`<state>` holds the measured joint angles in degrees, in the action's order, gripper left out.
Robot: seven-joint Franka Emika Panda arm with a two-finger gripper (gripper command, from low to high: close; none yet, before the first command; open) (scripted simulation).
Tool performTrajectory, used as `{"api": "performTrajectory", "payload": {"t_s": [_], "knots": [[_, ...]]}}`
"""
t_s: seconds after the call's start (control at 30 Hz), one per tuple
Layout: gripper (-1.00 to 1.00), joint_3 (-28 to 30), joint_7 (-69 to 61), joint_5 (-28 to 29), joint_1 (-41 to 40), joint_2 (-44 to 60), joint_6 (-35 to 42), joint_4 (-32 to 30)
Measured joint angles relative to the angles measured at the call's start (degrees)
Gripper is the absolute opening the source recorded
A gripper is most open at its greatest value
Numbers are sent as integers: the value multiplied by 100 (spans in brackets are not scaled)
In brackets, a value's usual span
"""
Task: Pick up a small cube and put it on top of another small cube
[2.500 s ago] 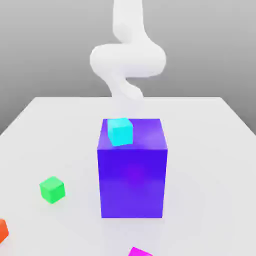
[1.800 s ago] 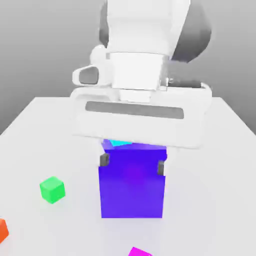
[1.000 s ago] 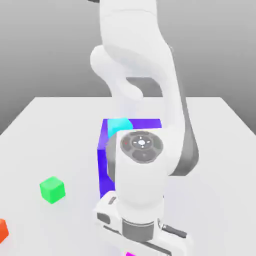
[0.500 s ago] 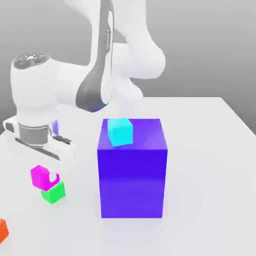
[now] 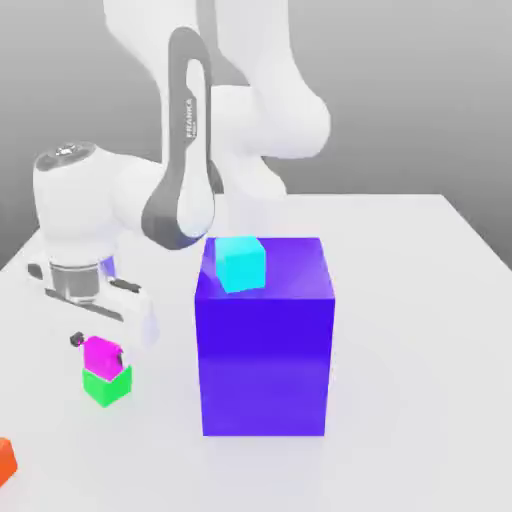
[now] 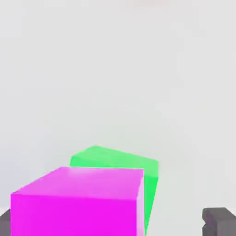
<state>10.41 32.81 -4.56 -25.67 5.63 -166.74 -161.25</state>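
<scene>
The small magenta cube (image 5: 100, 356) sits on top of the small green cube (image 5: 108, 388) near the exterior view's left, on the white table. My gripper (image 5: 98, 347) hangs straight down over the pair, with a dark fingertip on either side of the magenta cube. In the hand view the magenta cube (image 6: 78, 203) lies over the green cube (image 6: 115, 159), and one fingertip (image 6: 216, 222) stands well clear of its side. The jaws are open, and the cube rests on the green one.
A big blue-purple cube (image 5: 265, 340) stands mid-table, to the exterior view's right of the stack, with a small cyan cube (image 5: 241, 263) on its top. A small orange cube (image 5: 4, 458) lies at the front left edge. My arm's elbow arcs above the big cube.
The magenta cube has shifted right from its offset spot and now sits squarely on the green cube. The fingers have spread apart from it.
</scene>
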Motion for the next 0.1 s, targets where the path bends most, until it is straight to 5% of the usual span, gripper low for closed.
{"api": "performTrajectory", "payload": {"t_s": [0.1], "knots": [[100, 49, 184, 265, -27, -375, 345, -15]]}}
